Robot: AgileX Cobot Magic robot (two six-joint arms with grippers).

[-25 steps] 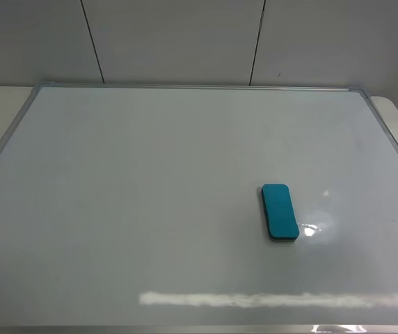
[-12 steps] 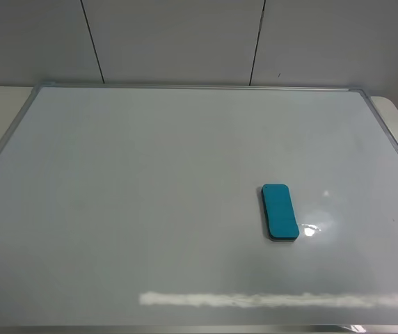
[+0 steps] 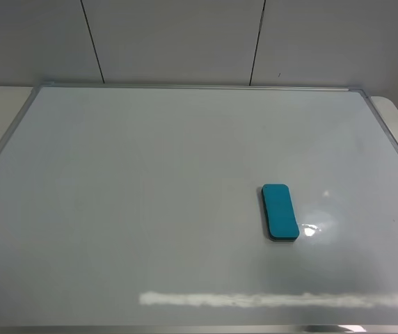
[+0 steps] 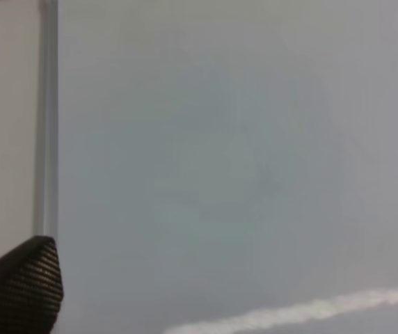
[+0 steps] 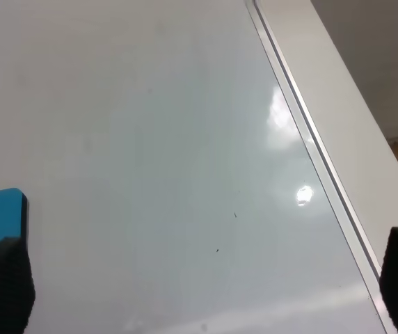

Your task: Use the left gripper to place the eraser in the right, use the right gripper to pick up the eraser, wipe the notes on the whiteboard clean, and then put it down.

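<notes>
While neither arm appears in the high exterior view, each wrist camera shows two dark fingertips at the outer edges of its own picture. One left gripper point(image 4: 230, 292) is present, its jaws spread wide and released, with nothing between them; one fingertip point(image 4: 19, 284) shows a woven carbon pattern. One right gripper point(image 5: 202, 289) is present, likewise spread wide and holding nothing.

One whiteboard point(image 3: 150, 209) lies flat and fills most of the high view; it carries one thin silver frame point(image 3: 387, 136) on all visible sides. One pale streak of reflected light point(image 3: 255, 300) runs across its near edge, and one small bright glare spot point(image 3: 310, 228) sits just beside the eraser.

One eraser point(image 3: 279, 211), teal-blue with a dark underside, rests on the board, right of centre and nearer the front edge than the back, its long axis running roughly front to back. From the right wrist camera, one corner of the eraser point(image 5: 1, 219) shows just beside one right fingertip point(image 5: 3, 285); they do not touch.

No red marks can be made out on the board surface.

Beyond the board, one grey wall point(image 3: 178, 42) shows two dark vertical seams.
</notes>
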